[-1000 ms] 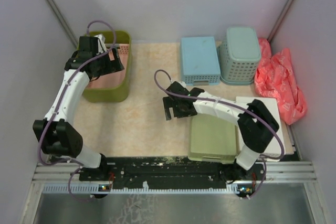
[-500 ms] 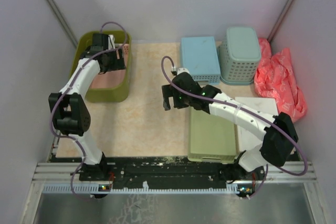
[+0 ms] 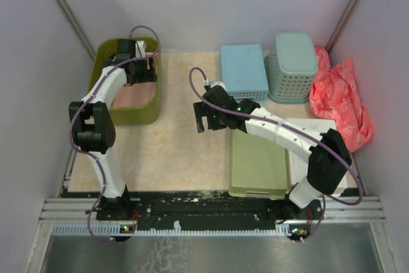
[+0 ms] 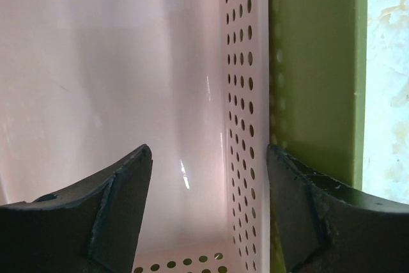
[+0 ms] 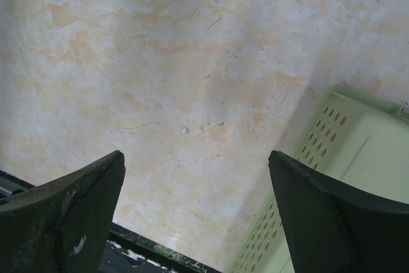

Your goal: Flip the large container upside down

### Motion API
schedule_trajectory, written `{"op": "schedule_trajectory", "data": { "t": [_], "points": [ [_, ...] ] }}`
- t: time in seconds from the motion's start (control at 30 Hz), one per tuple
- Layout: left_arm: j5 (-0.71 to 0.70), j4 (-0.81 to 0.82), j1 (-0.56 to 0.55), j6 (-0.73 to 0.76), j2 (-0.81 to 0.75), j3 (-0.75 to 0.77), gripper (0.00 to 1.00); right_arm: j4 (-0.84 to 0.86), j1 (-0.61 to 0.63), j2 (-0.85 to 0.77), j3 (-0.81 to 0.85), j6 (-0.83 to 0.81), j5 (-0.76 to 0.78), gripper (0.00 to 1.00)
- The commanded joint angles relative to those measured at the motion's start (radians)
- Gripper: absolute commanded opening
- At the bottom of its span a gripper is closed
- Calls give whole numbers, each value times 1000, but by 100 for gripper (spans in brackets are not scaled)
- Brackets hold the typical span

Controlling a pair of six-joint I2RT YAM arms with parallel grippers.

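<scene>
The large container (image 3: pixel 137 114) is a deep olive-green tub standing upright at the back left, with a pink perforated basket (image 3: pixel 134 96) nested inside it. My left gripper (image 3: pixel 146 68) hovers open over the tub's far right part. In the left wrist view the left gripper (image 4: pixel 209 190) has its jaws apart either side of the pink basket's right wall (image 4: pixel 239 126), with the olive wall (image 4: pixel 313 75) just beyond. My right gripper (image 3: pixel 201 119) is open and empty above the bare table, and in the right wrist view (image 5: pixel 195 190) it holds nothing.
A shallow light-green tray (image 3: pixel 259 164) lies at the front right, its corner showing in the right wrist view (image 5: pixel 345 158). A blue box (image 3: pixel 241 71), a pale teal perforated basket (image 3: pixel 293 65) and a red bag (image 3: pixel 339 97) sit at the back right. A white board (image 3: pixel 332 139) lies beside the tray.
My left arm has reached farther back, carrying its gripper toward the tub's far right corner. My right gripper has shifted slightly back and left over the table.
</scene>
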Motion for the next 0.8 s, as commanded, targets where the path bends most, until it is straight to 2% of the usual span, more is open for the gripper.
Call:
{"op": "schedule_trajectory", "data": {
  "t": [0.0,0.2,0.5,0.77],
  "points": [
    [-41,-5,-1,20,81,0,75,4,-9,13,73,-12,16,95],
    [-95,-3,-2,13,112,10,56,-8,-11,35,98,-16,13,95],
    [-83,-2,-1,-35,77,48,44,-14,-11,58,124,-22,5,95],
    [-87,12,-1,-56,27,90,14,-25,-11,50,123,-22,20,95]
  ]
}}
